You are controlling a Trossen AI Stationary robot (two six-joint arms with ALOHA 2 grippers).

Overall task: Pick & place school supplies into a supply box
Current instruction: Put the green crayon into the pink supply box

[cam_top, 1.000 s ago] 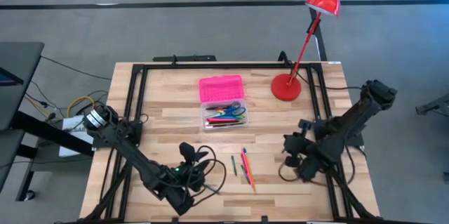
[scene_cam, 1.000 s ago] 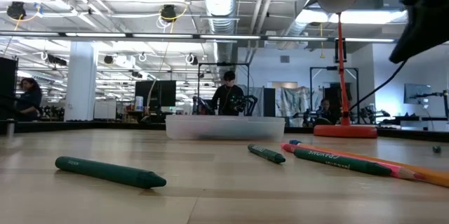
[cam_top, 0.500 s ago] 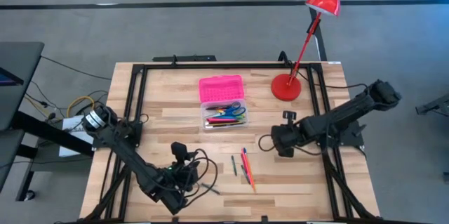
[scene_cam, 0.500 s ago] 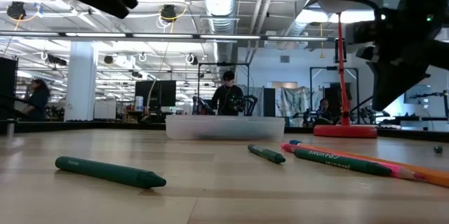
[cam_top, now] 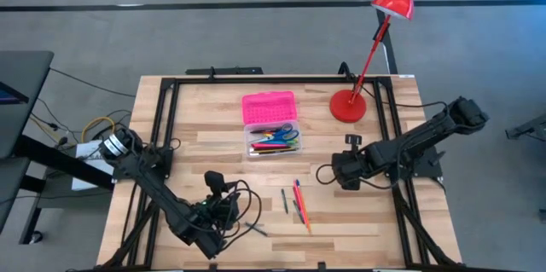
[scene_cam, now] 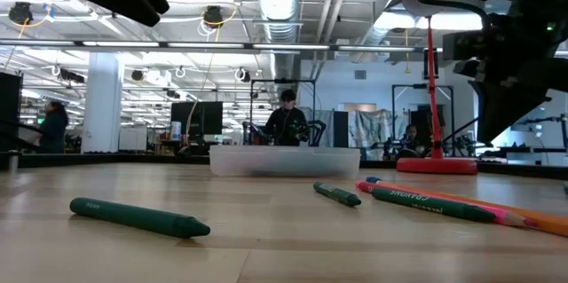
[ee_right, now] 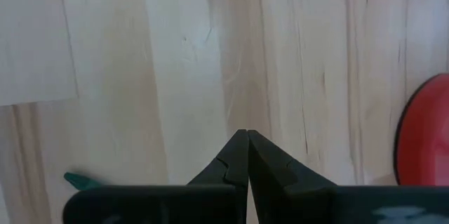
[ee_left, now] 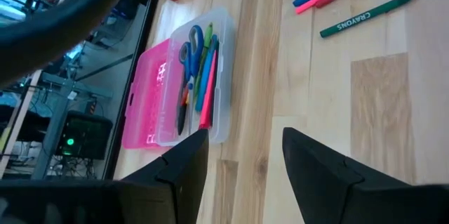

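The left gripper [ee_left: 242, 157] is hovering over the table's [cam_top: 213, 148] near-left part, its fingers partly open and holding nothing. The right gripper [ee_right: 241, 143] — fingers pressed together, empty — is hanging right of the loose pens [cam_top: 298, 201], which are lying near the table's middle front. The box [cam_top: 273, 141], its pink lid [cam_top: 270, 107] folded back, is sitting toward the far side with scissors [ee_left: 192, 41] and pens inside.

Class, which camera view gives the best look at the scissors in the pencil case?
The left wrist view: the scissors lie in the clear tray of the pencil case, blue handles and blades plain. The high view shows the scissors only as a small blue spot. The low view shows only the tray's wall; the right wrist view misses the scissors.
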